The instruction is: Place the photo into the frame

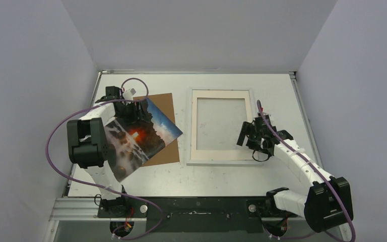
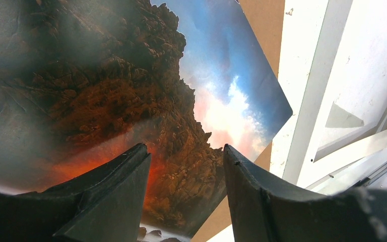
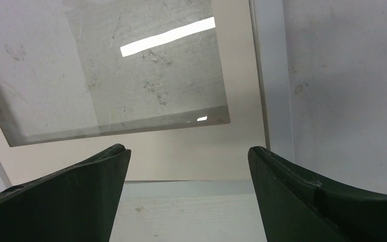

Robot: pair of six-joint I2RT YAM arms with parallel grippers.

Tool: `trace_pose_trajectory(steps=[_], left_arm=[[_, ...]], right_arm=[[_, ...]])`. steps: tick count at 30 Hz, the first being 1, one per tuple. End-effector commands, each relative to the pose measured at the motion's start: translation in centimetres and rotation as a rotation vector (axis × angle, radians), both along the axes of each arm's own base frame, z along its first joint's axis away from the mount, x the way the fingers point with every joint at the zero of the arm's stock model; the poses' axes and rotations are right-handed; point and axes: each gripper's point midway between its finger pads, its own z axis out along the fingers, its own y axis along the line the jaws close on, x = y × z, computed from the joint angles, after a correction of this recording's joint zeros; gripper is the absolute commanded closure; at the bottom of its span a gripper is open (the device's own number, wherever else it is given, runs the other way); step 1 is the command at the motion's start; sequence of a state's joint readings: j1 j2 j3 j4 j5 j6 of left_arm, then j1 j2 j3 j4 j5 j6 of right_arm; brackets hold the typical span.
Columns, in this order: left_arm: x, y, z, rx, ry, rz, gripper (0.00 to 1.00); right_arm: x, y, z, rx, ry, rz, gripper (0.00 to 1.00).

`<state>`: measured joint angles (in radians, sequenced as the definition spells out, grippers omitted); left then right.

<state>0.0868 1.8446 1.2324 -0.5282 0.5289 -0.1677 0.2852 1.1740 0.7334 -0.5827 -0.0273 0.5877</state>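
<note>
Left gripper (image 1: 131,107) (image 2: 184,148): jaws part-open, nothing between them. The photo (image 1: 143,133) (image 2: 131,91) sits picture-side up directly beyond both fingertips. In the left wrist view its rocks and orange glow fill the gap between the fingers. Whether the tips touch the print cannot be told.

In the top view the photo is turned at an angle. Its far part overlaps the brown board (image 1: 164,103) (image 2: 264,20) and its near corner reaches back beside the left arm.

The frame (image 1: 220,162) (image 3: 268,75) lies flat on the table (image 1: 221,176), to the right of the board and apart from the photo. A cream mat (image 1: 220,155) (image 3: 191,151) is inside it, around the glass (image 1: 220,123).

Right gripper (image 1: 244,136) (image 3: 187,151): jaws wide apart and empty, over the frame's right side near its near corner.
</note>
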Motion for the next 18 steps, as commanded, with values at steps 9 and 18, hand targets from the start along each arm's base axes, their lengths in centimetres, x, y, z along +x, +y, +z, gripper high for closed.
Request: trace_pose_trajectory(steps=[9,18], left_arm=[[0.9,-0.2,0.9,-0.011,-0.038,-0.017,0.47],[0.9,-0.2,0.8,-0.012,-0.033,-0.015,0.47]], right_arm=[[-1.6,1.2,-0.7,0.052,0.04,0.002,0.1],[-2.3,1.4,-2.6,0.038,0.091,0.002,0.11]])
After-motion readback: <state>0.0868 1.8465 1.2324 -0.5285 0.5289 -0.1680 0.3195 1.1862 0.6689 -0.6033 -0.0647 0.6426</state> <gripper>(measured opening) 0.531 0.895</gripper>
